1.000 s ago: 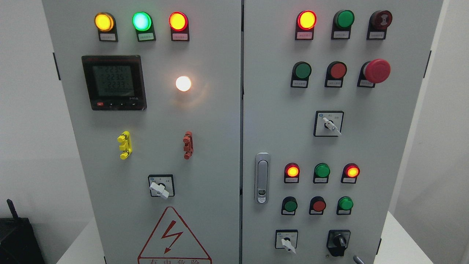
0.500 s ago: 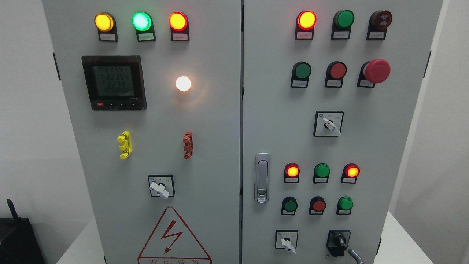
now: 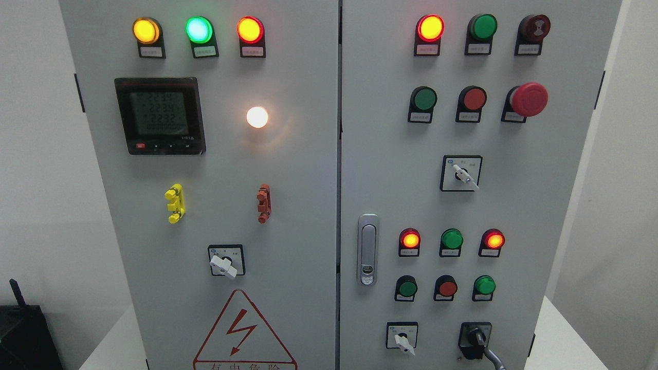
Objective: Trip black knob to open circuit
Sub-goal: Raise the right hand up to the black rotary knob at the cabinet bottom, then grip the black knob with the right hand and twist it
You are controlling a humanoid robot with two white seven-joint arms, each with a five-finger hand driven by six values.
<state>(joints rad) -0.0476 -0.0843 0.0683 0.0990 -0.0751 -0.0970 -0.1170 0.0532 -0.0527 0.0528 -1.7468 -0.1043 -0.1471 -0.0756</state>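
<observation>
The black knob [image 3: 475, 339] sits at the bottom right of the grey cabinet's right door [image 3: 390, 169], near the picture's lower edge. Only a thin grey tip of my right hand [image 3: 493, 358] shows, coming up from the bottom edge right of the middle. It reaches the knob's lower right side and seems to touch it. The knob's handle leans slightly to the right. The rest of the hand is out of the picture. My left hand is not in view.
A white selector switch [image 3: 402, 340] sits left of the knob. Above it are rows of red and green lights and buttons [image 3: 447, 288]. A silver door latch [image 3: 367, 250] and a red mushroom button [image 3: 528, 99] are also on the right door. A black device [image 3: 23, 334] stands at lower left.
The grey tip of my right hand has risen from the bottom edge up to the black knob's lower right side. The knob's handle seems slightly turned.
</observation>
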